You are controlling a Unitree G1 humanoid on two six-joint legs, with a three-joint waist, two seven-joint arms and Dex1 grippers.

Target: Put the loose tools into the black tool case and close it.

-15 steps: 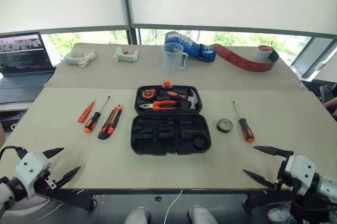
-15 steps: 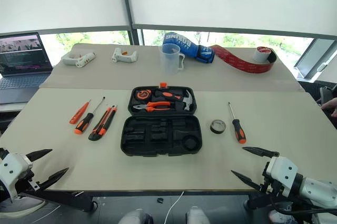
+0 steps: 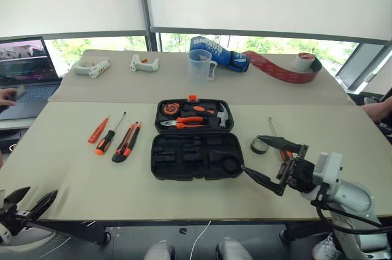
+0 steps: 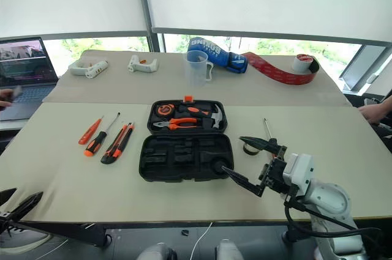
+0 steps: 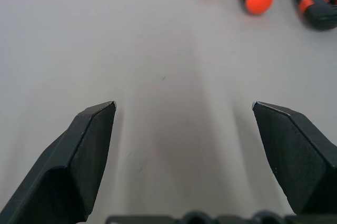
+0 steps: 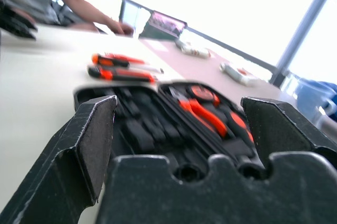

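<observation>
The right gripper is hanging spread wide and empty near the tape roll; it should be dropping 1 finger inside the ring before pinching, sparing the screwdriver.

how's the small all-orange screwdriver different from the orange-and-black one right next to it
The all-orange screwdriver is shorter and slimmer, with a plain orange handle. The orange-and-black screwdriver is longer, with a thicker two-tone handle. Both lie flat on the table, left of the open black tool case, shafts pointing away from the robot.
</observation>
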